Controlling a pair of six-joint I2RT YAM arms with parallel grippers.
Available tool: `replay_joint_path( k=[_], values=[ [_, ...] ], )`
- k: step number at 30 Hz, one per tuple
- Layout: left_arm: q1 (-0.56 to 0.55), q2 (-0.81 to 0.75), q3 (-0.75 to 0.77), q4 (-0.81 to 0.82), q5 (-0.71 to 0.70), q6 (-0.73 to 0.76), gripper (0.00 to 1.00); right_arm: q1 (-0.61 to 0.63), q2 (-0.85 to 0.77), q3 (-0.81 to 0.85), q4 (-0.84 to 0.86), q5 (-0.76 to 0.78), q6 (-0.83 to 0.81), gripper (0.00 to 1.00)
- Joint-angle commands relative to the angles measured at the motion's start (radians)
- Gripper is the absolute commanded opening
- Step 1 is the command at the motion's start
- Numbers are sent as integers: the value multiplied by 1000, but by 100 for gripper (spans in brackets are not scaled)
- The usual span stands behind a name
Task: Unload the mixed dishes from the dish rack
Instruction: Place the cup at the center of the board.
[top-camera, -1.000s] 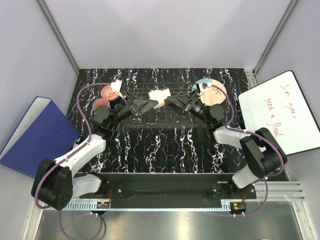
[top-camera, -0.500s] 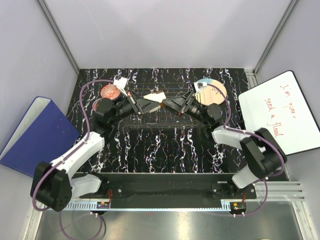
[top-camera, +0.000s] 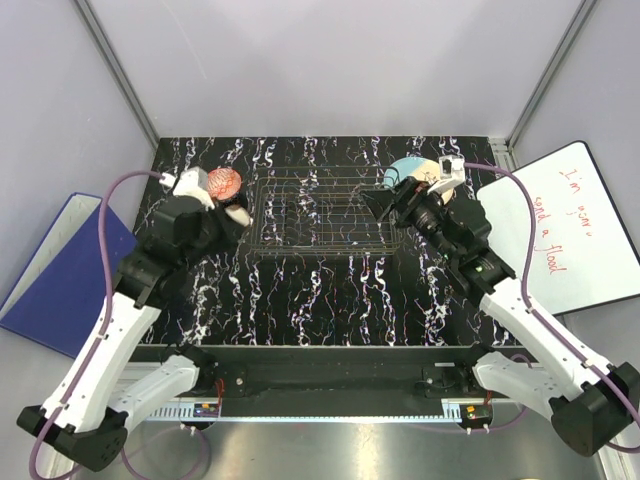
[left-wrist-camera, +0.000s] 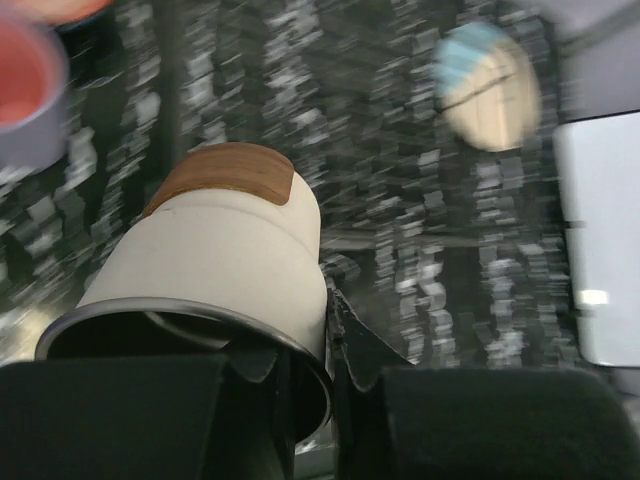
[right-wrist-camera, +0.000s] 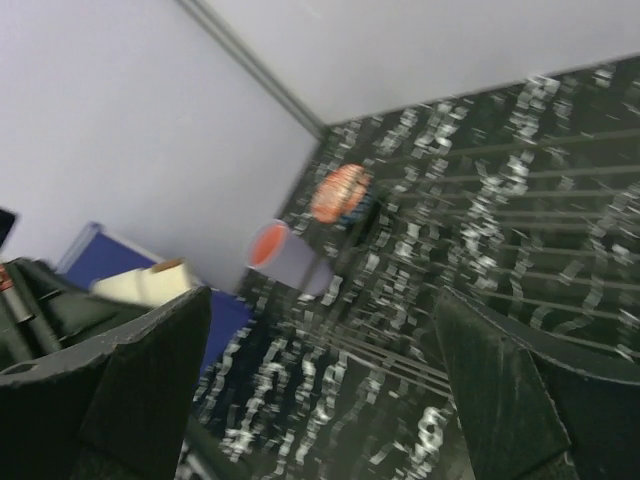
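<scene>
Whitish cup (left-wrist-camera: 220, 250) with a brown base is clamped in the left arm's jaws, held just left of the dark wire dish rack (top-camera: 320, 212), near the mottled red-orange bowl (top-camera: 225, 182). Right arm's jaws are spread wide on nothing, beside the round light-blue-and-cream plate (top-camera: 408, 170).

— What lies off the tabletop's left edge?
— A blue binder (top-camera: 60, 265), closed, lying at a slant beside the black, white-veined tabletop (top-camera: 330, 300) and close to the grey left wall (top-camera: 60, 110).
— And along the right edge?
— A whiteboard (top-camera: 570, 225) with a dark frame, just beside the edge towards the far right corner. It has red handwriting on it, too small to read with certainty.
— The near edge?
— A ribbed metal rail (top-camera: 330, 410) runs along it.
</scene>
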Motion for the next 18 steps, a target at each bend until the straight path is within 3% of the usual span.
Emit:
replay_joint_path(
  k=[1,9,18],
  values=[
    [2,49,-1,-307,-275,41,0,4,2,-10,-191,137,-89,100],
    [69,103,-154,-260,-226,13,0,2,-47,-77,-213,131,-98,100],
    [163,382,-234,-61,-60,21,0,2,-70,-137,-207,124,-92,100]
  ],
)
